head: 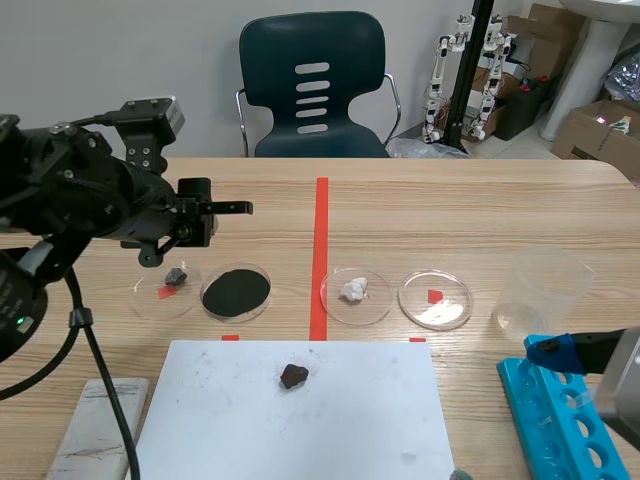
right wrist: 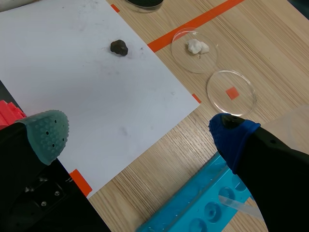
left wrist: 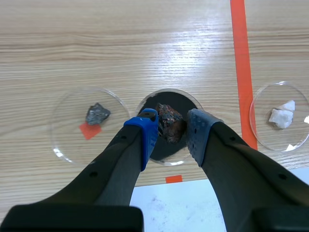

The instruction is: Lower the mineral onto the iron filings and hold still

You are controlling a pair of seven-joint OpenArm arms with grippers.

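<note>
Scene view: grey stone (head: 176, 275) just beside iron filings (head: 236, 291).

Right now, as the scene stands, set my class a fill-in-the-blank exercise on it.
1. The left gripper holds the mineral over the ___.
2. The right gripper is ___.
3. The brown stone lies on the ___.
4. The dish by the beaker is ___.
Missing: filings; open; paper; empty.

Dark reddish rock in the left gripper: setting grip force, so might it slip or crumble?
The dark reddish rock looks hard, so probably won't crumble. Its lumpy faces could pivot between the left gripper's soft pads. Small, likely light.
</note>
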